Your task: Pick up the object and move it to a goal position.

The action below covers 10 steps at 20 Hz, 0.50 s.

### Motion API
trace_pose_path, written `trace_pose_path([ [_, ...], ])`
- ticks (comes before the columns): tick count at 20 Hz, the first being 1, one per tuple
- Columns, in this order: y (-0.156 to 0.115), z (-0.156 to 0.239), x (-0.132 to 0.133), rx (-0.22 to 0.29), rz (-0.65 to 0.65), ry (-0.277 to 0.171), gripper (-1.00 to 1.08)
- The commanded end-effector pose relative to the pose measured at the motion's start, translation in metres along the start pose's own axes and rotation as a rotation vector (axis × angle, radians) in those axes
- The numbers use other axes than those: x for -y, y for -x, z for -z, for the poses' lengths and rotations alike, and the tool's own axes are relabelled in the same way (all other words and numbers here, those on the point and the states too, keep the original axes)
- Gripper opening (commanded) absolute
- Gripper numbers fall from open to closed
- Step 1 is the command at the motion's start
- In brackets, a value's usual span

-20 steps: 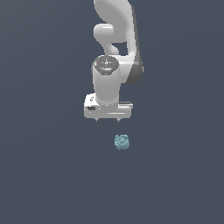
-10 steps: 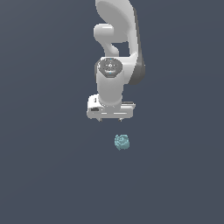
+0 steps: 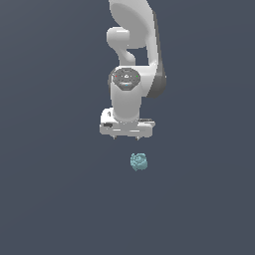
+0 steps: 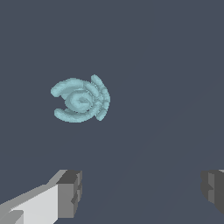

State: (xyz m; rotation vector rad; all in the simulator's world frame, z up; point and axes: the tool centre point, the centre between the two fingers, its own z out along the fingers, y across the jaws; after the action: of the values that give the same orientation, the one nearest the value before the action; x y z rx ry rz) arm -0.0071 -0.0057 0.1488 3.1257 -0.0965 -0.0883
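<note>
The white arm (image 3: 133,74) reaches down over the plain dark desk (image 3: 50,199), with the gripper (image 3: 127,135) spread wide and holding nothing, probably so that it can come over the object (image 3: 139,161) before closing. The object lies alone on the desk, near the gripper but not touching it and not yet between the fingers (image 4: 70,192). In the wrist view both fingers are cut by the picture's edges, and no goal mark can be seen in either view.

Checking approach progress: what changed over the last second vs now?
The gripper has shifted a little toward the exterior view's right, closer to being over the object. Nothing has been grasped: the fingers are spread, with the object outside the gap. The object has not moved.
</note>
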Motion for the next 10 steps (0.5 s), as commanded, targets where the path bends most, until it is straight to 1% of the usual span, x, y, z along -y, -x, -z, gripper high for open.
trace_pose_path([
  [1,-0.0019,-0.0013,0.0017,-0.001,-0.042,-0.002,1.00],
  [10,-0.0115,-0.0080,0.0100,-0.006,-0.258,-0.009,1.00],
])
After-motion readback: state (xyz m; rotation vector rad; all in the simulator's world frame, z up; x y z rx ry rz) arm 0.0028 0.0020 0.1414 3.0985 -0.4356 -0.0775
